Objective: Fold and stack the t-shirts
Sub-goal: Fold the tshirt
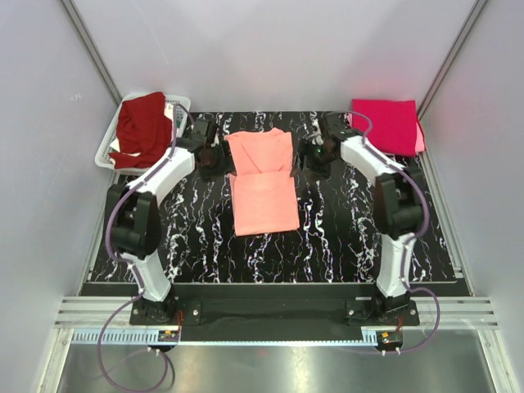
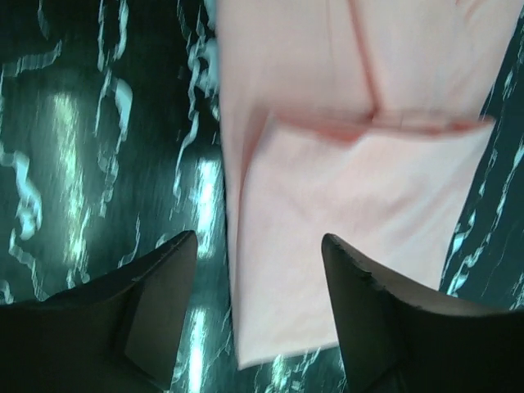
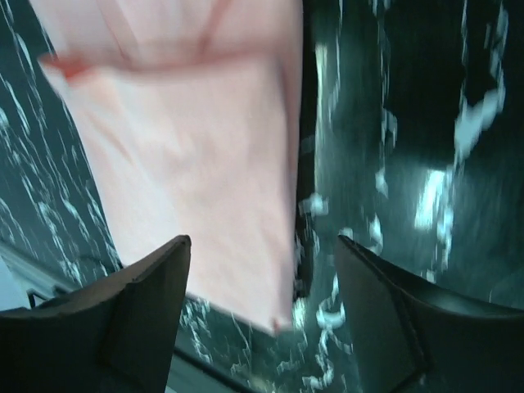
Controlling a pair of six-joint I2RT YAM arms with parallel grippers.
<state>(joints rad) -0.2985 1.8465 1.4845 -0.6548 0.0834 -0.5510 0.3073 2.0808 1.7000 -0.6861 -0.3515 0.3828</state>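
both pairs of jaws gape empty, flanking the tee (image 1: 264, 184); dragging low across it could snag and undo its fold.

Lab test cell: white enclosure walls (image 1: 270, 49), aluminium framing (image 1: 90, 45).
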